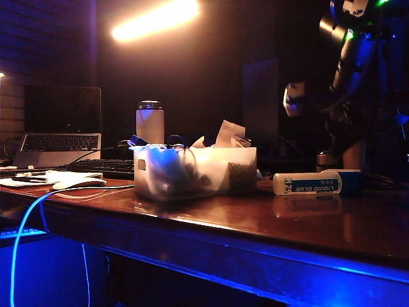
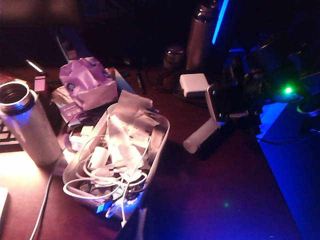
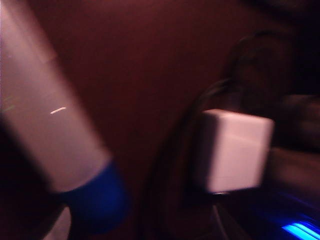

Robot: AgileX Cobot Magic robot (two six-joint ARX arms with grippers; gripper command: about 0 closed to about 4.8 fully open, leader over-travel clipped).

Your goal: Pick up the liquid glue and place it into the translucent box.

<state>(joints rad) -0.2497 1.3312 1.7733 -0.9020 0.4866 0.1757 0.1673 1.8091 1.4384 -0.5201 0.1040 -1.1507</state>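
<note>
while liquid glue (image 1: pixel 316 183) lies on the glossy table (image 1: pixel 255 224), right end effector (image 1: pixel 345 144) hangs above, grip lost in dark.

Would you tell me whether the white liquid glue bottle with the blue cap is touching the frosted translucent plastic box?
Apart. The exterior view shows the liquid glue bottle lying on its side on the wooden table, with bare tabletop between it and the translucent box.
</note>
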